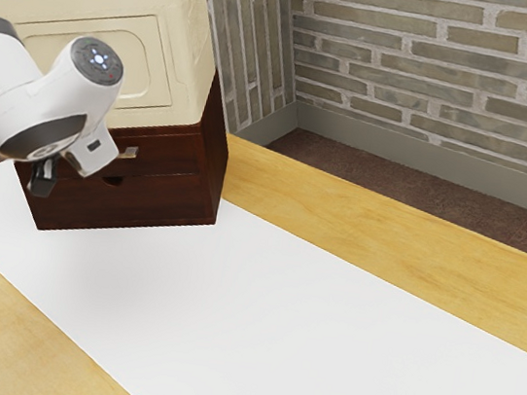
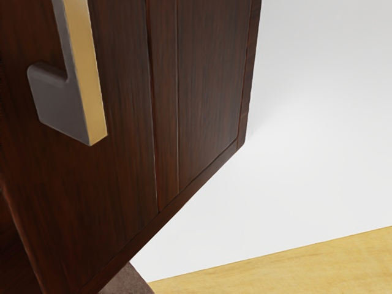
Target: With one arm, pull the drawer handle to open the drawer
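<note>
My black gripper hangs in front of the dark brown wooden cabinet, near its lower left part in the exterior view. Partly behind the white hand, a small metallic handle shows on the upper drawer front, which looks flush with the cabinet. From the wrist camera, the handle is a grey and gold bar standing out from the dark wood drawer front, with part of it cut off by the view's edge. How my fingers stand to each other cannot be made out.
A cream-coloured box with raised handles sits on top of the cabinet. The cabinet stands at the edge of a white sheet on the wooden table. Behind are a grey brick wall and brown floor.
</note>
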`<state>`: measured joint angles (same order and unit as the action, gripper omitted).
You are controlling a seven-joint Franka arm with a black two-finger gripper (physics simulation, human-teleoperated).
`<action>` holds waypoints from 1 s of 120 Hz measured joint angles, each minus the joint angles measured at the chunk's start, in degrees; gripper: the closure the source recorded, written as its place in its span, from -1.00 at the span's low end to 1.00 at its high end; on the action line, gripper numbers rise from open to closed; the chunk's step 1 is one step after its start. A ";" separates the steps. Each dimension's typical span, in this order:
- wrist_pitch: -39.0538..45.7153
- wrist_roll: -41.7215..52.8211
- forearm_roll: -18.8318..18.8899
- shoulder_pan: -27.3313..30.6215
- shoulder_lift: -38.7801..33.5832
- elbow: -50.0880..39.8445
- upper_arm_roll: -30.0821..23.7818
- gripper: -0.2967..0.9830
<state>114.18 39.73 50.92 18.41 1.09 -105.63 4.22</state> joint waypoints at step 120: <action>7.22 -0.06 -4.70 -1.62 4.55 1.39 -0.01 -0.54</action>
<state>121.41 39.67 46.22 16.79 5.64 -104.25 4.22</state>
